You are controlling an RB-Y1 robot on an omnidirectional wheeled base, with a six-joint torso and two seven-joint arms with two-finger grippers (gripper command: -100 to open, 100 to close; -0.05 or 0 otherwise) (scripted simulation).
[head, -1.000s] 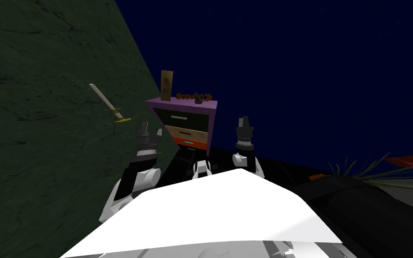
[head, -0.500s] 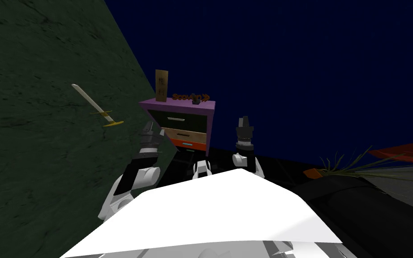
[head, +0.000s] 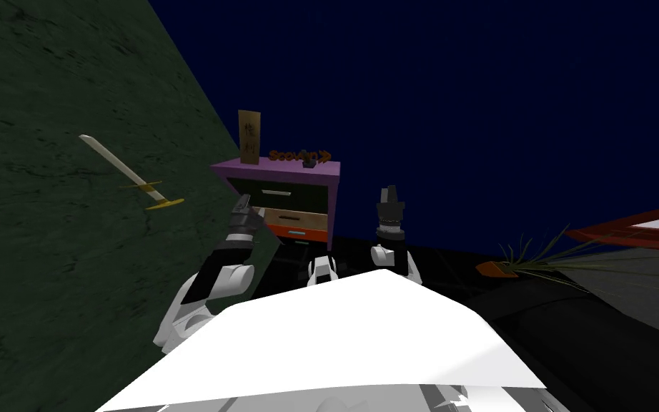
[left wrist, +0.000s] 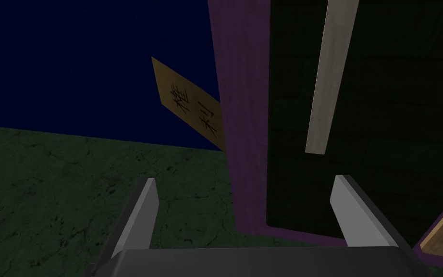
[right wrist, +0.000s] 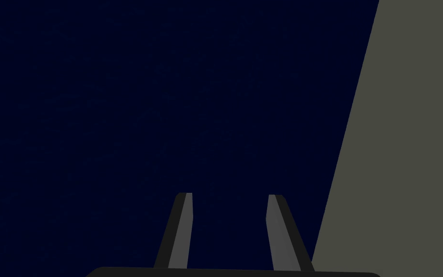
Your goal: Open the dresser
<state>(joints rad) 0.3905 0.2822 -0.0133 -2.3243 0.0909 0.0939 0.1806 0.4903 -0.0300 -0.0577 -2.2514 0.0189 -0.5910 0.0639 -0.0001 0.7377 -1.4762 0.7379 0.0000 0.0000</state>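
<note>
left gripper (head: 241, 206) at dresser (head: 285, 169) front | right gripper (head: 389, 194) raised beside it | plaque (head: 249, 137) on top | sword (head: 124, 174) on green wall (head: 49, 272)

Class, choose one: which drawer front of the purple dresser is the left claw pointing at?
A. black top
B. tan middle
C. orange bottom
A: the left wrist view shows the open left claw before the black top drawer and its pale handle, at the purple dresser frame's edge.
</note>
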